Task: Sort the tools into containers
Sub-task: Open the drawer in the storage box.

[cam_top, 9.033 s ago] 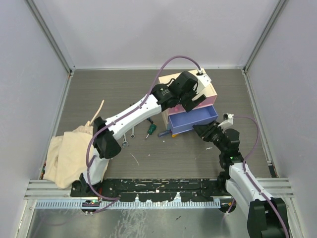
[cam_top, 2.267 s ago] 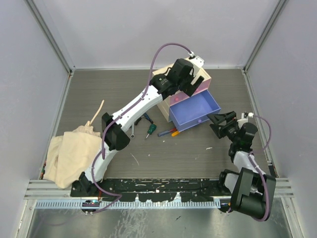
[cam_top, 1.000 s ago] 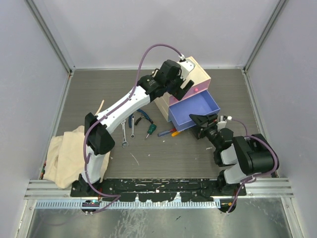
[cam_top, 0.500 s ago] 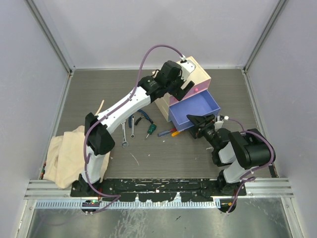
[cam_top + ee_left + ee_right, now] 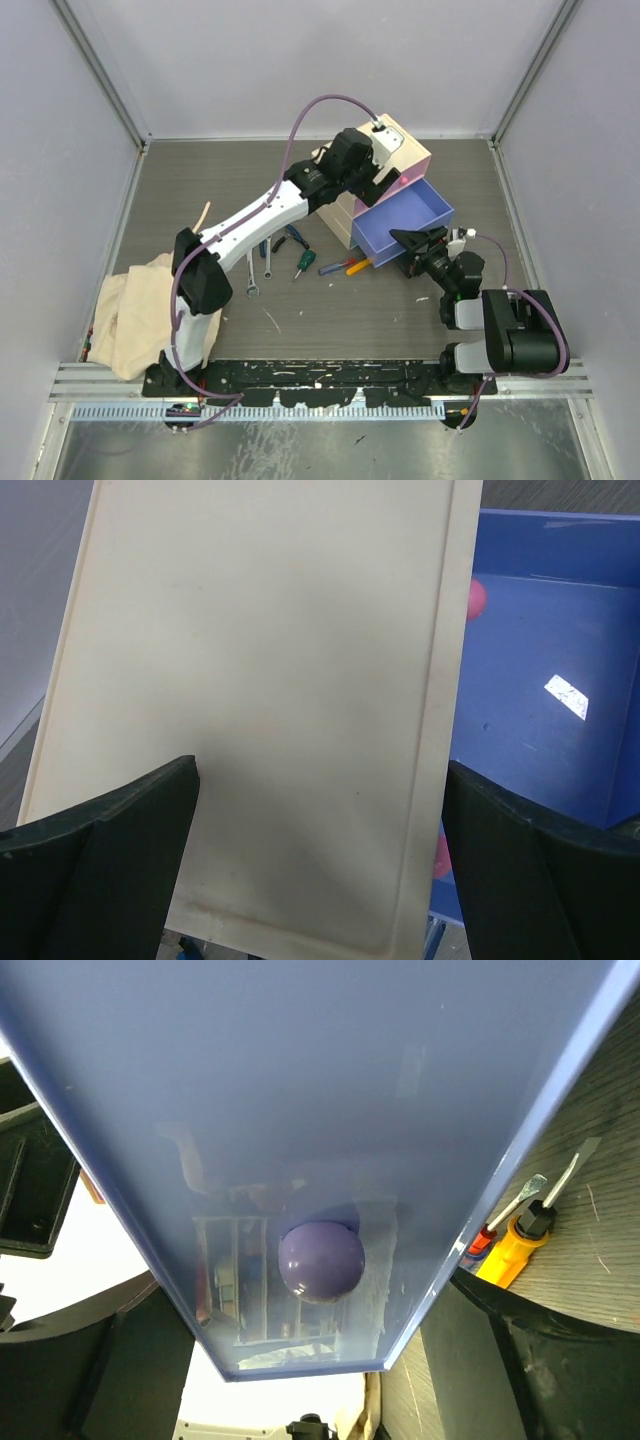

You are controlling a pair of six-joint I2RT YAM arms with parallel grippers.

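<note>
The cream chest (image 5: 408, 150) stands at the back of the table with its purple drawer (image 5: 405, 218) pulled out. The part of the drawer's inside that shows holds nothing (image 5: 540, 680). My left gripper (image 5: 372, 180) is open over the chest's top (image 5: 260, 650), its fingers spread wide (image 5: 320, 770). My right gripper (image 5: 415, 248) is shut on the drawer's front panel. Its round knob (image 5: 320, 1260) lies untouched between the fingers (image 5: 310, 1300). On the table lie two wrenches (image 5: 250, 272), blue pliers (image 5: 283, 238), and green (image 5: 300, 263), red (image 5: 330, 267) and orange (image 5: 352, 266) screwdrivers.
A beige cloth (image 5: 145, 310) lies bunched at the near left, with a thin wooden stick (image 5: 200, 225) beyond it. Grey walls close in the table on three sides. The pink drawer's edge (image 5: 418, 166) shows above the purple one.
The chest and its pulled-out drawer have shifted a little to the right and turned, and both grippers have moved along with them.
</note>
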